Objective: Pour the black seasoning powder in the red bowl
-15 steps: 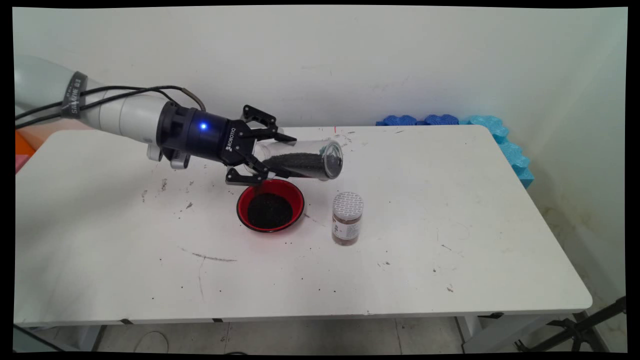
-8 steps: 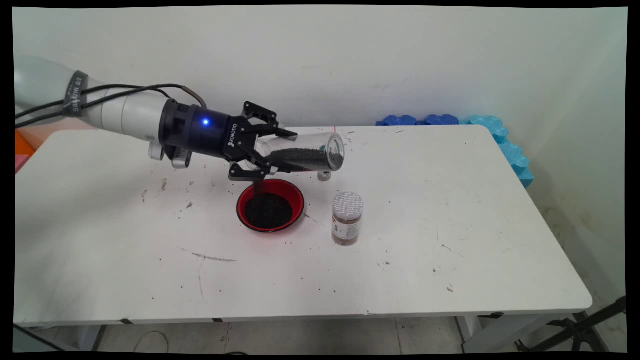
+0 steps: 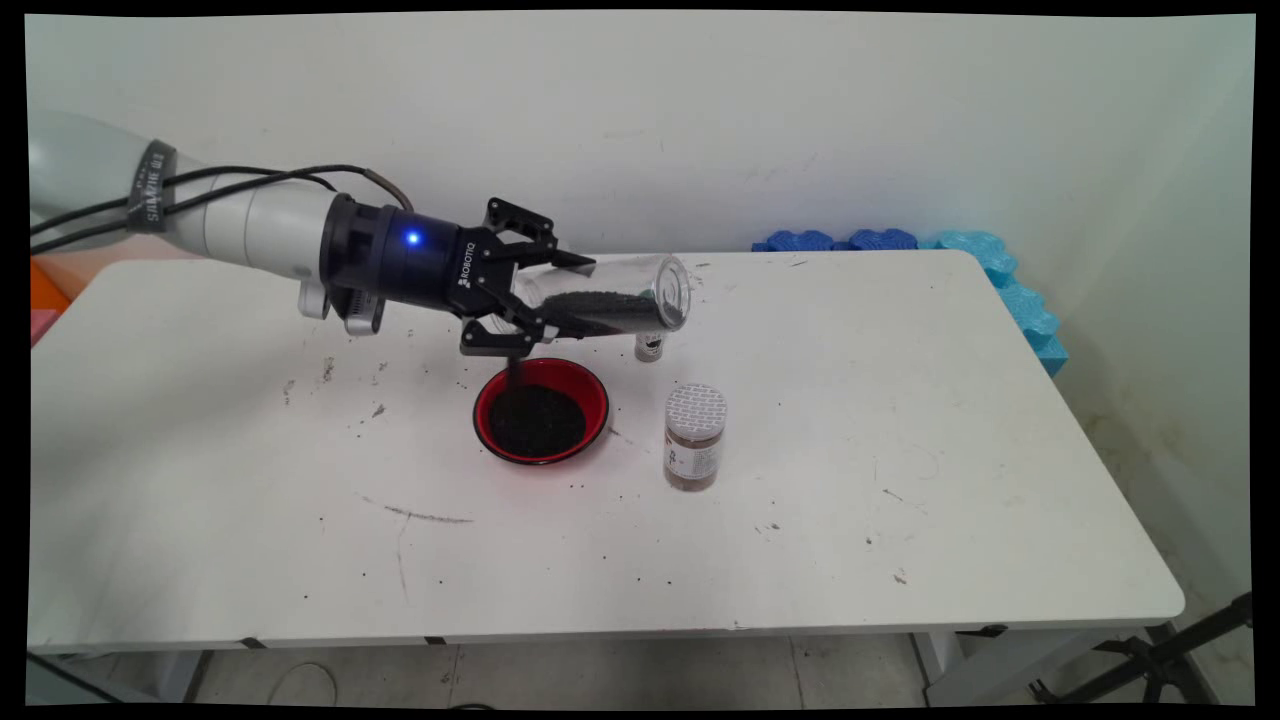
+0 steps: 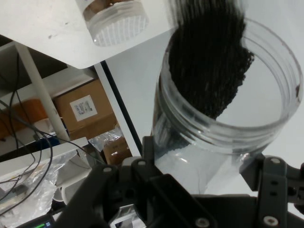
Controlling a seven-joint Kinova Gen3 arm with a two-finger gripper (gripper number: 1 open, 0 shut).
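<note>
Gripper: your black two-finger gripper [image 3: 545, 300] is clamped on a clear plastic jar of black granules [image 3: 610, 305], one finger on each side of the jar near its open end.
Jar: you hold it almost level above the table, mouth toward the arm and tipped slightly down; a thin dark stream falls from that end.
Bowl: the round red bowl [image 3: 541, 410] sits directly beneath and holds a heap of the same granules.
Neighbours: a brown-filled jar with a patterned white lid [image 3: 695, 437] stands upright just right of the bowl; a small canister [image 3: 650, 347], possibly a shaker, stands behind it.
Surface: the white table [image 3: 900, 420] bears scattered dark specks.
</note>
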